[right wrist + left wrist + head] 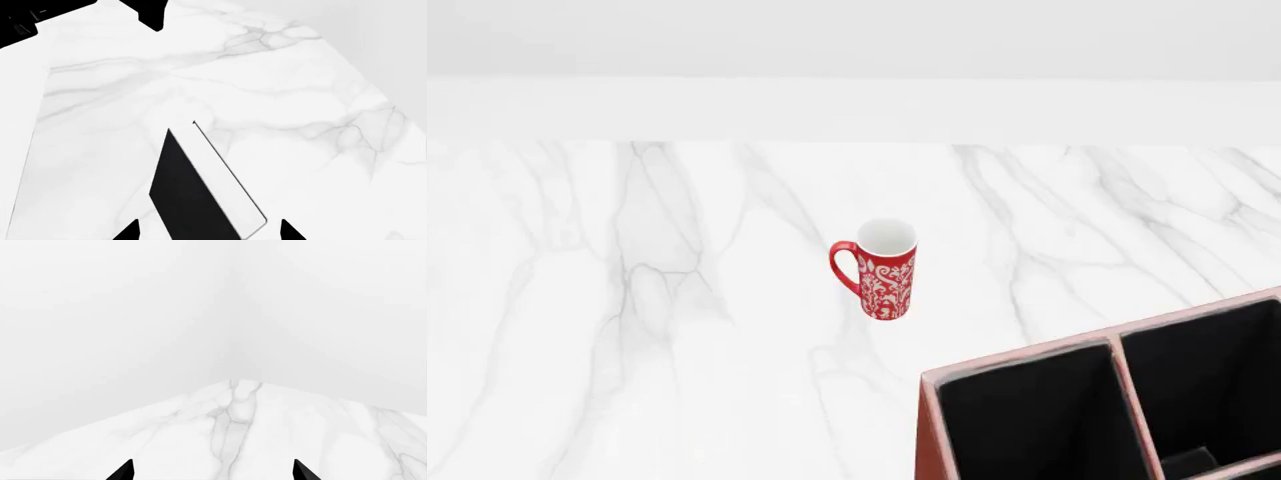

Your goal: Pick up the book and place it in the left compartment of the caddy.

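We see the book [200, 195] on the marble table [627, 300], between the spread jaws of our right gripper [209, 231], not yet clamped. In the head view the caddy [932, 430] shows no book in its left compartment [1034, 425]. The left gripper [212, 471] hangs with jaws apart, empty. Gripping, lifting and placing seem left to do.

The left gripper [212, 471] hung with its two dark fingertips [122, 471] spread wide apart, nothing between them. The right gripper [208, 231] likewise showed only the tips of its fingers [128, 232], set apart to either side. Neither arm appeared in the head camera's view.
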Robot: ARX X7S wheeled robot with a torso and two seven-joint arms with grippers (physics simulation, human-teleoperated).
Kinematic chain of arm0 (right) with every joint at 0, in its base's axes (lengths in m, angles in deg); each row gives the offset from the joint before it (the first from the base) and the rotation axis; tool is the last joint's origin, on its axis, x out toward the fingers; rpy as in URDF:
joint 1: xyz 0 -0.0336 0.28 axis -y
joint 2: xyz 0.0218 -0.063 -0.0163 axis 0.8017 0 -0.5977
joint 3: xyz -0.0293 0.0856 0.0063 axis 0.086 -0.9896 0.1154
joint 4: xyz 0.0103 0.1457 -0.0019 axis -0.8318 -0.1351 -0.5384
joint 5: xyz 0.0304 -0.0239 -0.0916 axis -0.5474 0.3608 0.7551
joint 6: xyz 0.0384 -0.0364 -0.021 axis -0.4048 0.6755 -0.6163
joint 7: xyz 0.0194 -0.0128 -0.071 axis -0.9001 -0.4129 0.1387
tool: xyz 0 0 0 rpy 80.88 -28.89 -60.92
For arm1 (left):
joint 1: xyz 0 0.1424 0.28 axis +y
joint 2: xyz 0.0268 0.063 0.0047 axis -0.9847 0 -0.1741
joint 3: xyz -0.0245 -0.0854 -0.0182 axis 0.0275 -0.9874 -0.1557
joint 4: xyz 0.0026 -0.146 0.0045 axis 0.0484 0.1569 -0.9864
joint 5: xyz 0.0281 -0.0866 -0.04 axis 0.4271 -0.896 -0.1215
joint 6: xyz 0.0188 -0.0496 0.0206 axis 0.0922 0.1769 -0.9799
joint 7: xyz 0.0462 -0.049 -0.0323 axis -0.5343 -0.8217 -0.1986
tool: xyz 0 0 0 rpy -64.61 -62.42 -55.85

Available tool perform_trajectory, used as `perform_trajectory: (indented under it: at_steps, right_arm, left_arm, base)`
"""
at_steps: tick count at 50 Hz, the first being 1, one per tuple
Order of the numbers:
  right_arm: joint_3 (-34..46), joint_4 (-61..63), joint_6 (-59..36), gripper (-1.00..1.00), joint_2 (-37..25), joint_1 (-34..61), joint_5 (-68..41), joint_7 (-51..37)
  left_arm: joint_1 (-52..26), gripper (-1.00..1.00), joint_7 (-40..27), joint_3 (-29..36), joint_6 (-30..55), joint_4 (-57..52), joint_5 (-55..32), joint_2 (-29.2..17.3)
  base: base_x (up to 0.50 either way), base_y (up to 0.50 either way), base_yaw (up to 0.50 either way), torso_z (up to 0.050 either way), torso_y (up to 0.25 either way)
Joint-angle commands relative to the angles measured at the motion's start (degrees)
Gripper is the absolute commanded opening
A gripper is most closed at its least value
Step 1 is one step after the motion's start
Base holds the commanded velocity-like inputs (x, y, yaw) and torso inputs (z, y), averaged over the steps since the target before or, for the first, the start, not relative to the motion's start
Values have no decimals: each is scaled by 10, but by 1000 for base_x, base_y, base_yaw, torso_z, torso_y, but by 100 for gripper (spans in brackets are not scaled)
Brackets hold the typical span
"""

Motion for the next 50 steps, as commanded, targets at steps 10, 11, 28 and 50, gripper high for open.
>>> perform_trajectory:
  at_steps: [10, 11, 28, 50]
  right_arm:
    - [-15, -45, 27, 100, 7, -14, 2, -19]
    - [-16, -50, 30, 100, 9, -14, 5, -19]
    - [-23, -137, 33, 100, 42, 19, 4, 15]
    - [-7, -143, 20, 100, 64, 53, -1, 68]
  left_arm:
    - [0, 100, -1, 2, -6, 5, -1, -1]
    - [0, 100, -1, 3, -6, 5, -1, -1]
    - [-4, 100, -4, 5, 2, 5, 0, -3]
    - [-8, 100, -9, 9, 10, 1, 7, -6]
  base:
    - [0, 0, 0, 0, 0]
    - [0, 0, 0, 0, 0]
    - [0, 0, 0, 0, 0]
    - [0, 0, 0, 0, 0]
